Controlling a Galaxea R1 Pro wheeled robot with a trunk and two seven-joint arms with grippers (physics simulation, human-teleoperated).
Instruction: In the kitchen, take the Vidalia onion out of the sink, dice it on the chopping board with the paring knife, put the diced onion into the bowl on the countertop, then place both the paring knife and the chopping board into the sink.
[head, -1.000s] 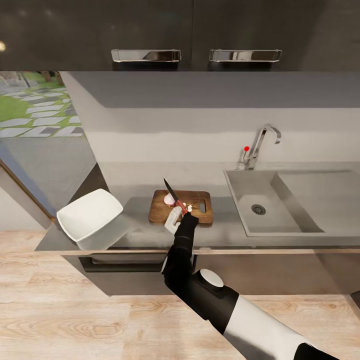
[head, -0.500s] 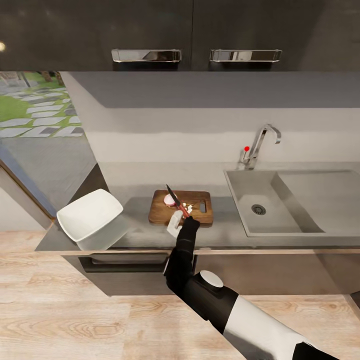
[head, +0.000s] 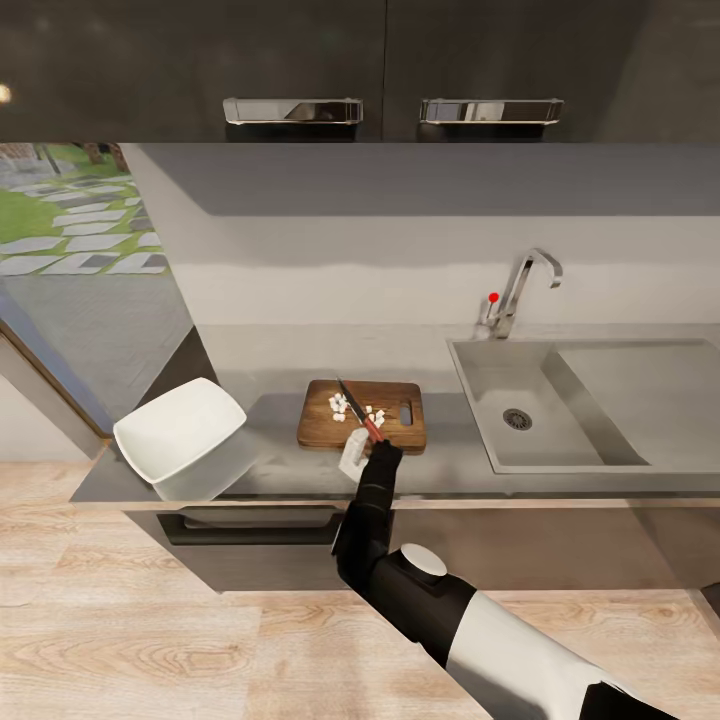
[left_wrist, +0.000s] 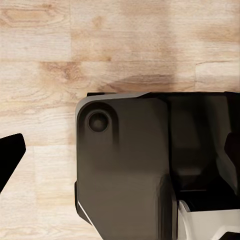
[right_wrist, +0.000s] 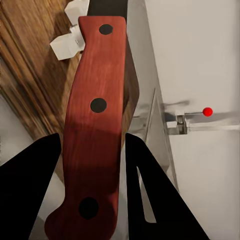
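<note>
The dark-brown chopping board lies on the grey countertop, left of the sink. White diced onion is scattered on the board, with more cubes in the right wrist view. The whole Vidalia onion is out of view. My right gripper is shut on the paring knife's red handle, and its dark blade slants over the cubes. The white square bowl sits tilted at the counter's left end. My left gripper hangs open over the wood floor and my dark base.
A chrome tap with a red dot stands behind the sink, whose drain is bare. Dark wall cabinets with bar handles hang overhead. Below the counter a black drawer handle runs along the dark front.
The pink bulb on the board is gone and white cubes lie in its place. The knife has tilted lower and my right gripper has drawn back slightly toward the counter's front edge.
</note>
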